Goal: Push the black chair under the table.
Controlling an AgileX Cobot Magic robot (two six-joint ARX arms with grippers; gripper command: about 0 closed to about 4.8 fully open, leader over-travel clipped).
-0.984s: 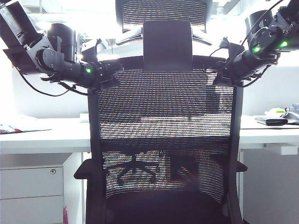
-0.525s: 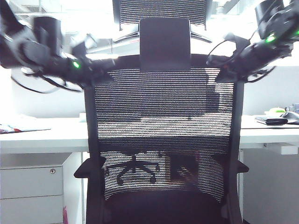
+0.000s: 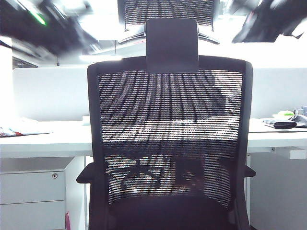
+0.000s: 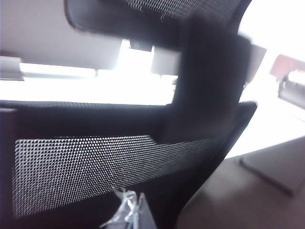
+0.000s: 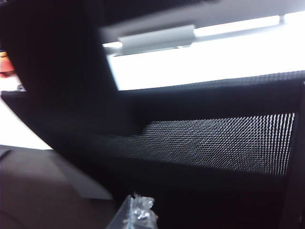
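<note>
Black mesh fills most of the exterior view: the chair stands with its back toward the camera, its see-through back panel framed in solid black, a rectangular headrest bracket rising at 12 o'clock and a mesh headrest above that. Short armrests stick out at 8 and 4 o'clock. Through the mesh the white counter shows as a pale band running across; the chair sits in front of it at the centre of the view, and how far the seat reaches beneath the top cannot be told.

Behind the counter stands a pale divider panel. At 8 o'clock, under the top, is a white drawer unit with a round lock. A dark flat item lies on the counter at 3 o'clock, and some papers or cloth at 9 o'clock.

Both arms are motion-blurred and clear of the chair. The left end effector is a dark smear at 10 o'clock, above the chair's upper corner; the right end effector is a smear at 2 o'clock. Whether either is open or closed cannot be told. Both wrist views show blurred chair mesh and frame from close by, with small clear fingertips at the picture edge.
</note>
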